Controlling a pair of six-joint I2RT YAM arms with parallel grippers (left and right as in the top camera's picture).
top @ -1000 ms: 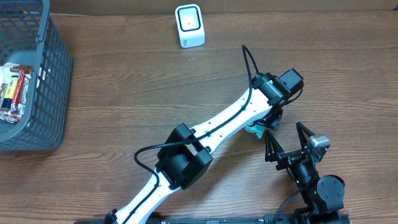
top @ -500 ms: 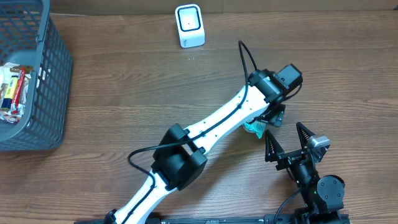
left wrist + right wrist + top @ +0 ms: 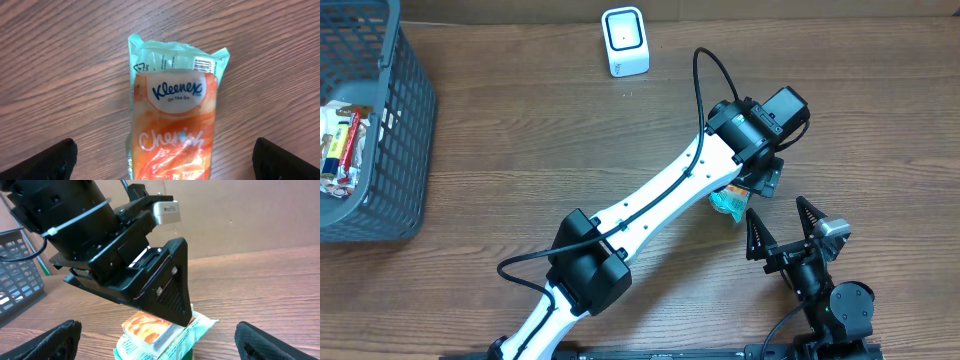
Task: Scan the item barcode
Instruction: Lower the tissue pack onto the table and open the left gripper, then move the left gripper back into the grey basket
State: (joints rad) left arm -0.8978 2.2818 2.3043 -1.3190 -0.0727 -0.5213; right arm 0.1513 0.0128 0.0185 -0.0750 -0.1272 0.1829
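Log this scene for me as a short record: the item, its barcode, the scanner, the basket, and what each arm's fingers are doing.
item: orange and teal Kleenex tissue pack, lying flat on the wooden table
barcode: on the pack's teal end, facing up
scanner: white box-shaped scanner, at the table's far edge, apart from the pack
left gripper: above the pack, fingers open, not gripping it
right gripper: beside the pack, fingers open, empty
basket: grey plastic mesh basket, far left, small packets inside
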